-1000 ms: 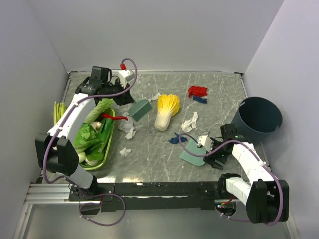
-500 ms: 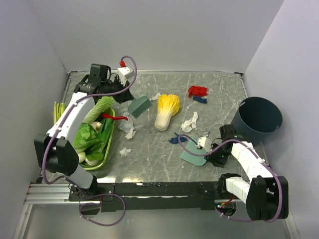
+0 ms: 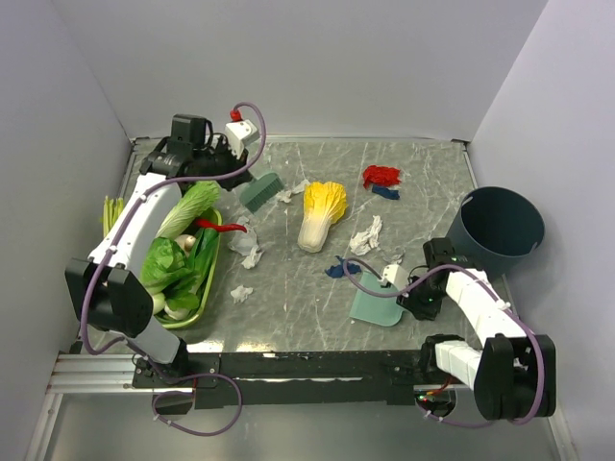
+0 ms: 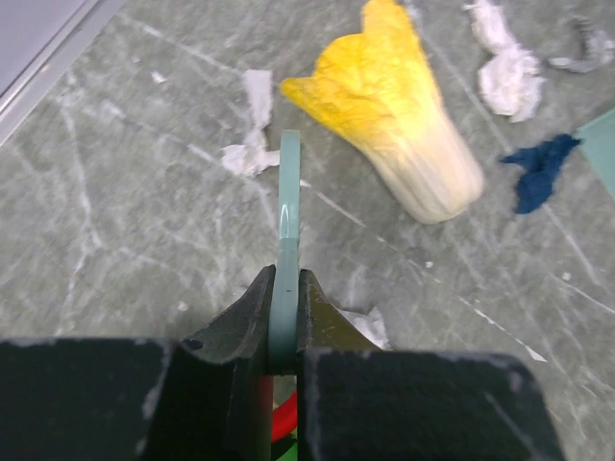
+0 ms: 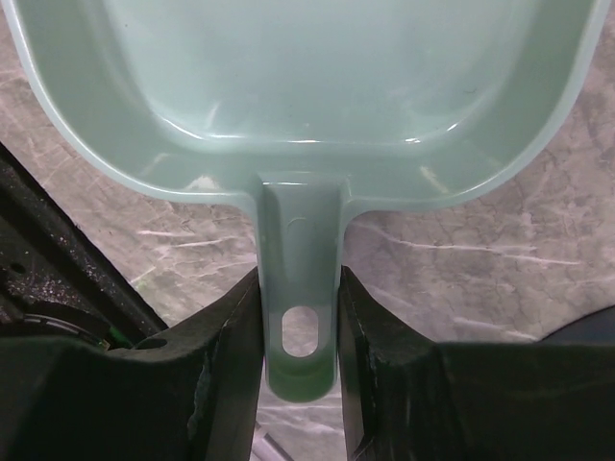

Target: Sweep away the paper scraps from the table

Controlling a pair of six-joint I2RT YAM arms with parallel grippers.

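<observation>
Fingers (image 4: pixel 252 322) of the left gripper (image 4: pixel 285 285) are squeezed tight on the thin flat handle of the brush (image 4: pixel 288 192). From above, the brush sits near the back left of the table (image 3: pixel 288 317). I cannot tell if it touches the top. The right gripper (image 5: pixel 300 288) has its fingers (image 5: pixel 231 355) pressed on both sides of the dustpan (image 5: pixel 307 86) handle, so it holds the dustpan. The pan lies flat on the table at the front right.

The scraps (image 3: pixel 366 235) are all on the table, spread out. One white wad lies just to the right of the cabbage (image 3: pixel 322 213). Two more white ones lie on the left side, near the tray (image 3: pixel 212 269), one closer to the front than the other. A small white bit lies at the back, between the brush and the cabbage. A dark blue scrap sits just beside the back left corner of the dustpan. A red scrap and a blue one lie together near the back, to the right of the cabbage.

The cabbage lies in the middle of the table, with its yellow leafy end toward the back. The green tray is at the left edge, full of leafy greens. A red chili (image 3: pixel 221 227) lies across its back end. A dark round bin (image 3: pixel 500 230) stands at the right edge, behind the right arm. Pale walls stand around the table on three sides.
</observation>
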